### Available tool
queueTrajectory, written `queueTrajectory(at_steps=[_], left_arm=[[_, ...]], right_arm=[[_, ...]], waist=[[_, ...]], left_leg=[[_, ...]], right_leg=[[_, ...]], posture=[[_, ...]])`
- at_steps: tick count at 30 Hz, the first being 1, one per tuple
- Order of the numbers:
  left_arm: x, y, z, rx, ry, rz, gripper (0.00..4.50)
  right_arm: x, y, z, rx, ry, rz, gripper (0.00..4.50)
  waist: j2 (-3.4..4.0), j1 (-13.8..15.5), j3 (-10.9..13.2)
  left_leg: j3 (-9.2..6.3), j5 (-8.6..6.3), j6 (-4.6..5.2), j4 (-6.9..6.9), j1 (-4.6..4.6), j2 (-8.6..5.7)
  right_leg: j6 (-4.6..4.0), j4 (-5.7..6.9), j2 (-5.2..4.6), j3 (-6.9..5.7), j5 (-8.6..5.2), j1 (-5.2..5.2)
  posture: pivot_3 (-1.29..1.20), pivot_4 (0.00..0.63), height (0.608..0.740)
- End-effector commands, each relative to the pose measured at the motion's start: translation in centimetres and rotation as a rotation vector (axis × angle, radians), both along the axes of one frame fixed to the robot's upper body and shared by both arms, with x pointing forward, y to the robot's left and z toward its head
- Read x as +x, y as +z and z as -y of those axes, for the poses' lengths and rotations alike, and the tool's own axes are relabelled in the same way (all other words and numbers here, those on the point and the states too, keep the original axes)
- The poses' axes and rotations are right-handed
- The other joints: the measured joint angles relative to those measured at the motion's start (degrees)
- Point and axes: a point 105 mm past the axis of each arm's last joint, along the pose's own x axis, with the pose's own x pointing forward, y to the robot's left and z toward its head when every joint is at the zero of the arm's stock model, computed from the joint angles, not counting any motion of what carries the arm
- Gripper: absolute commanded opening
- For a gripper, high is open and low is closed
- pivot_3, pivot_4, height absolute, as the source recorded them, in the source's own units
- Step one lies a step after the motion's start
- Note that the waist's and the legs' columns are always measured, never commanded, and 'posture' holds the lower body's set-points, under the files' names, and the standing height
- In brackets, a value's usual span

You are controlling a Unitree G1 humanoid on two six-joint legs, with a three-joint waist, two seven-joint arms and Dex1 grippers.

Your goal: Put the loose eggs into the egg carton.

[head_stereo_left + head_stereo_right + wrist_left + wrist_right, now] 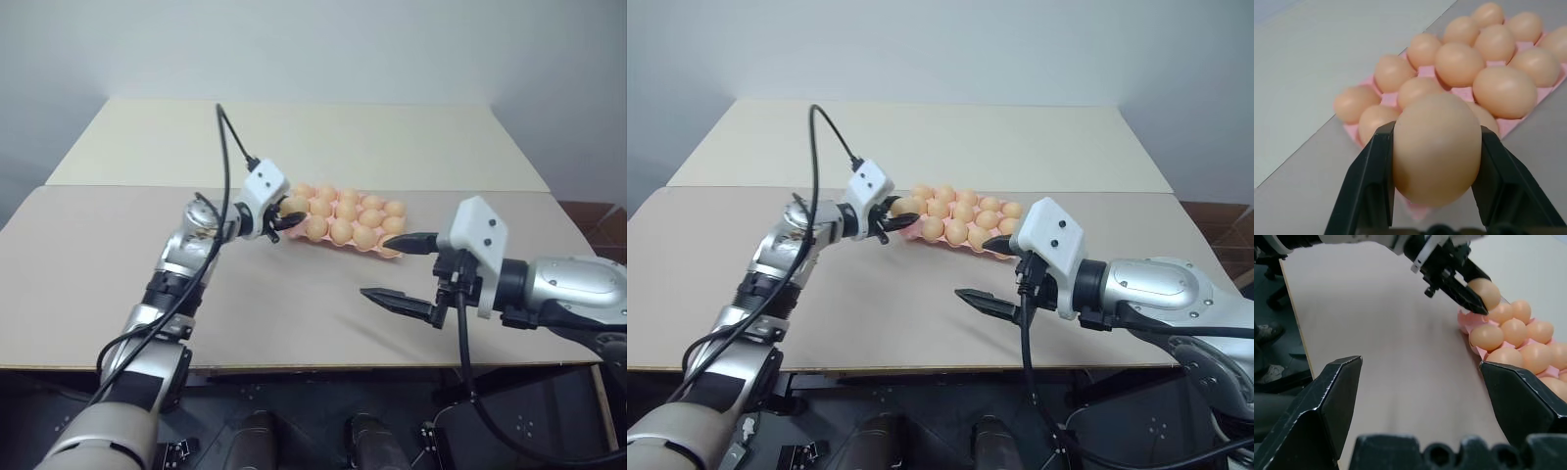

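Now left pincer (1435,196) clamps egg (1436,147) over egg carton (1354,132); right pincer (402,269) wide, empty.

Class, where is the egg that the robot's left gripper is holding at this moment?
The egg sits clamped in the left gripper, raised just above the near left end of the pink egg carton, beside the eggs already in cups.

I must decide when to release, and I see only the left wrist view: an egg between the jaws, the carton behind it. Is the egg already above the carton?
Observer: Yes. From the head, the left gripper holds the egg over the left end of the egg carton.
Operator: Where is the other arm?
Observer: The right gripper hangs over bare table, nearer the robot than the carton, apart from it.
Operator: Does it carry an egg?
Observer: No. Its jaws stand wide open, with nothing between them.
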Motion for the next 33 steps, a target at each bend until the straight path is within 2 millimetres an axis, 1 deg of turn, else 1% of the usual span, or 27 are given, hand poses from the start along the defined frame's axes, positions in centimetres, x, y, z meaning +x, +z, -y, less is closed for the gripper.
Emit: queueTrajectory(at_steps=[1, 7, 9, 10, 14, 15, 16, 20, 23, 27, 29, 33], left_arm=[[0.8, 0.5, 0.3, 0.02, 0.008, 0.04, 1.75], [1.4, -0.3, 0.3, 0.033, 0.028, 0.045, 1.75], [1.5, -0.1, 0.2, 0.031, 0.042, 0.057, 2.48], [1.6, 0.0, 0.1, 0.027, 0.047, 0.063, 2.75], [1.7, 0.1, 0.1, 0.017, 0.057, 0.066, 4.1], [1.7, 0.1, 0.1, 0.014, 0.06, 0.066, 4.34], [1.7, 0.1, 0.1, 0.008, 0.063, 0.065, 4.43], [1.7, 0.7, 0.0, -0.015, 0.063, 0.07, 4.43], [1.4, 1.5, -0.5, -0.032, 0.058, 0.084, 4.43], [0.6, 2.6, -2.0, -0.051, 0.073, 0.1, 4.43], [0.1, 3.1, -3.3, -0.062, 0.097, 0.106, 4.43], [-1.2, 3.5, -5.2, -0.055, 0.136, 0.122, 4.43]], right_arm=[[-0.4, 0.8, 0.3, -0.009, -0.014, 0.037, 4.5], [-0.6, 0.8, 0.5, -0.012, -0.031, 0.034, 4.5], [-0.6, 0.8, 0.5, -0.012, -0.033, 0.034, 4.5], [-0.6, 0.8, 0.5, -0.011, -0.034, 0.034, 4.5], [-0.5, 0.9, 0.5, -0.01, -0.033, 0.036, 4.5], [-0.5, 0.9, 0.5, -0.009, -0.032, 0.036, 4.5], [-0.5, 0.9, 0.5, -0.009, -0.03, 0.037, 4.5], [-0.4, 1.0, 0.3, -0.006, -0.026, 0.04, 4.5], [-0.4, 1.0, 0.3, 0.001, -0.023, 0.04, 4.5], [-0.4, 1.1, 0.2, 0.016, -0.027, 0.04, 4.5], [-0.3, 1.0, 0.2, 0.023, -0.031, 0.04, 4.5], [-0.1, 0.9, 0.1, 0.037, -0.039, 0.04, 4.5]], waist=[[0.0, -0.1, 0.0], [0.0, 0.0, 0.0], [-0.01, 0.1, 0.0], [-0.01, 0.2, 0.0], [-0.01, 0.3, 0.0], [-0.01, 0.3, 0.0], [-0.01, 0.3, 0.0], [-0.01, 0.3, 0.0], [-0.01, 0.3, 0.0], [-0.01, -0.2, 0.0], [0.0, -0.4, 0.0], [0.0, -0.7, 0.0]], left_leg=[[0.0, 0.0, 0.0, 0.0, 0.0, 0.0], [-0.03, 0.0, 0.0, 0.01, 0.0, -0.01], [-0.04, 0.0, 0.0, 0.01, -0.02, -0.01], [-0.04, 0.0, 0.0, 0.01, -0.03, -0.01], [-0.04, 0.0, 0.0, 0.01, -0.06, -0.01], [-0.04, 0.0, 0.0, 0.01, -0.06, -0.01], [-0.04, 0.0, 0.0, 0.01, -0.06, -0.01], [-0.04, 0.0, 0.0, 0.01, -0.06, -0.01], [-0.04, 0.0, 0.0, 0.01, -0.06, -0.01], [-0.04, 0.0, 0.0, 0.01, -0.05, 0.0], [-0.05, 0.0, 0.0, 0.01, -0.04, 0.01], [-0.06, 0.0, 0.0, 0.01, -0.01, 0.02]], right_leg=[[0.0, 0.0, 0.0, 0.0, 0.0, 0.0], [0.01, 0.01, -0.03, -0.02, 0.0, 0.04], [0.01, 0.01, -0.02, -0.02, 0.0, 0.01], [0.01, 0.01, -0.03, -0.03, 0.0, 0.01], [0.01, -0.01, -0.03, -0.03, 0.0, -0.01], [0.01, 0.0, -0.03, -0.03, 0.0, 0.0], [0.01, 0.0, -0.03, -0.03, 0.0, 0.0], [0.01, 0.0, -0.03, -0.04, 0.0, 0.0], [0.01, 0.0, -0.02, -0.03, 0.0, -0.01], [0.01, 0.01, -0.02, -0.02, 0.0, -0.02], [0.01, 0.04, -0.01, -0.02, 0.0, -0.02], [0.01, 0.05, -0.02, -0.01, 0.0, 0.0]], posture=[[0.0, 0.15, 0.74], [0.0, 0.15, 0.74], [0.0, 0.15, 0.74], [0.0, 0.15, 0.74], [0.0, 0.15, 0.74], [0.0, 0.15, 0.74], [0.0, 0.15, 0.74], [0.0, 0.15, 0.74], [0.0, 0.15, 0.74], [0.0, 0.15, 0.74], [0.0, 0.15, 0.74], [0.0, 0.15, 0.74]])
